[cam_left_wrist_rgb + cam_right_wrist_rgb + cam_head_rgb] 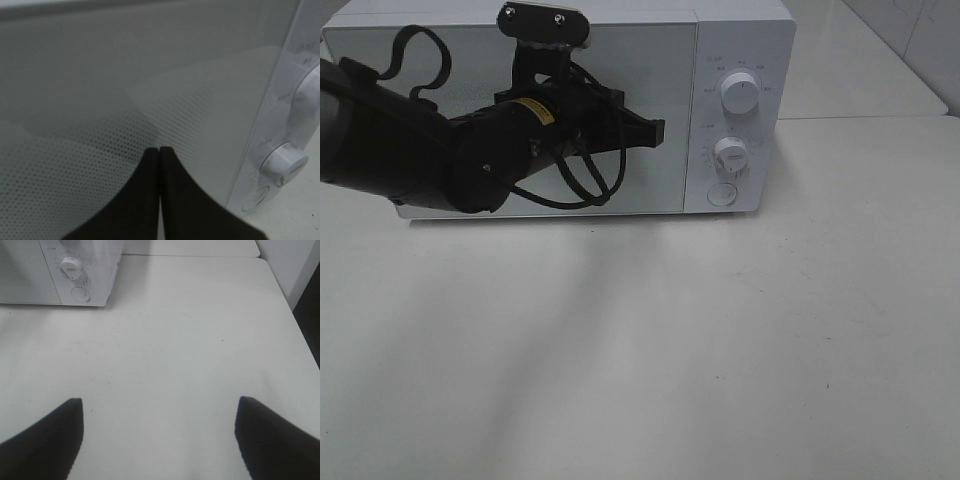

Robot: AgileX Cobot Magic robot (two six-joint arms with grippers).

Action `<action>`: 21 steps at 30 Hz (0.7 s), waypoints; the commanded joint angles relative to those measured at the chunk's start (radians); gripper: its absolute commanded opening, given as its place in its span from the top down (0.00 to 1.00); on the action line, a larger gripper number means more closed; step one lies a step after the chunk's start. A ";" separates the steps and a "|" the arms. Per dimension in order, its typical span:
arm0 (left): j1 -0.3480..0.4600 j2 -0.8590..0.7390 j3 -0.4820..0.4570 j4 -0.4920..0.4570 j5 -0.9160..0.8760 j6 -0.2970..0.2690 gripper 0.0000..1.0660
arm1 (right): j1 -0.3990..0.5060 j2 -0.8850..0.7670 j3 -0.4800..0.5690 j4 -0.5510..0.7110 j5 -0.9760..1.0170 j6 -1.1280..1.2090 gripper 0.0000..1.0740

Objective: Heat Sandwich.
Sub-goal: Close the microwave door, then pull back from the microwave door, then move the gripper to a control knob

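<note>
The right gripper [159, 401] is hanging spread wide and empty over the counter [190, 340], showing only in its wrist view. Farther back, the left gripper [658, 130], clenched on nothing, is pointing at the one microwave's [745, 40] closed door [650, 60]. Beside it are sitting an upper knob [740, 92], a lower knob [730, 153] and one button [722, 193]. The sandwich is showing in no view.

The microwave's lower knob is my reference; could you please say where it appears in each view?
Exterior high: the lower knob is on the white control panel, right of the door, beneath the upper knob.
Left wrist: the knob juts from the panel beside the dotted door.
Right wrist: the knob is on the panel, beside the door's edge.
Shared landmark: the round button directly under the knob, in all three views.
</note>
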 commanded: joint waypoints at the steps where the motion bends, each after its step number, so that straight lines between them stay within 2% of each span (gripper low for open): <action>1: -0.024 -0.052 0.039 -0.012 -0.001 -0.002 1.00 | -0.003 -0.027 -0.001 -0.002 -0.010 0.013 0.30; 7: -0.042 -0.123 0.120 -0.012 0.021 -0.002 1.00 | -0.003 -0.027 -0.001 -0.002 -0.010 0.013 0.30; 10: -0.042 -0.181 0.144 -0.011 0.178 -0.005 1.00 | -0.003 -0.027 -0.001 -0.002 -0.010 0.013 0.30; 11: -0.042 -0.181 0.144 -0.011 0.178 -0.005 1.00 | -0.003 -0.027 -0.001 -0.002 -0.010 0.013 0.30; 14: -0.042 -0.234 0.144 -0.010 0.395 -0.005 1.00 | -0.003 -0.027 -0.001 -0.002 -0.010 0.013 0.30; 16: -0.042 -0.245 0.144 -0.010 0.440 -0.005 0.99 | -0.003 -0.027 -0.001 -0.002 -0.010 0.013 0.30; 17: -0.041 -0.266 0.144 -0.010 0.544 -0.005 0.88 | -0.003 -0.027 -0.001 -0.002 -0.010 0.013 0.30; 18: -0.041 -0.275 0.144 -0.010 0.594 -0.005 0.81 | -0.003 -0.027 -0.001 -0.002 -0.010 0.013 0.30; 19: -0.041 -0.285 0.144 -0.010 0.642 -0.005 0.70 | -0.003 -0.027 -0.001 -0.002 -0.010 0.013 0.30; 20: -0.041 -0.285 0.144 -0.010 0.642 -0.005 0.70 | -0.003 -0.027 -0.001 -0.002 -0.010 0.013 0.30; 21: -0.041 -0.295 0.144 -0.010 0.678 -0.006 0.55 | -0.003 -0.027 -0.001 -0.002 -0.010 0.013 0.30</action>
